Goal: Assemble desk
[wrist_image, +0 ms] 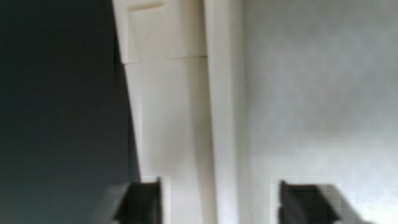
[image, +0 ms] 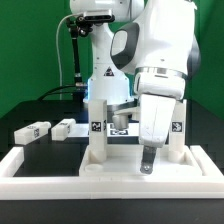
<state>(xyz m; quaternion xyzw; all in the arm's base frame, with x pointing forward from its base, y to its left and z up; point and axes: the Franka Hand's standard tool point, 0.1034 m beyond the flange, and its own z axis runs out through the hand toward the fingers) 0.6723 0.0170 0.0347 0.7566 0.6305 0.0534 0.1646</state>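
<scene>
Two leg posts point(image: 97, 135) seem to stand on the desk panel point(wrist_image: 311, 100), low at frame centre by the border rail point(image: 40, 165). Loose legs point(image: 33, 131) lie at left. Our gripper point(image: 147, 165) hangs above the panel, fingers point(wrist_image: 139, 200) apart and empty. Next, we judge, it should fetch a loose leg.

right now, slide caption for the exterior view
panda gripper low over the desk panel; two upright legs, two loose legs nearby

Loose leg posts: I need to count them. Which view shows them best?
The exterior view: two loose leg posts lie on the table at that view's left. The wrist view shows none, only white plastic close up.
</scene>
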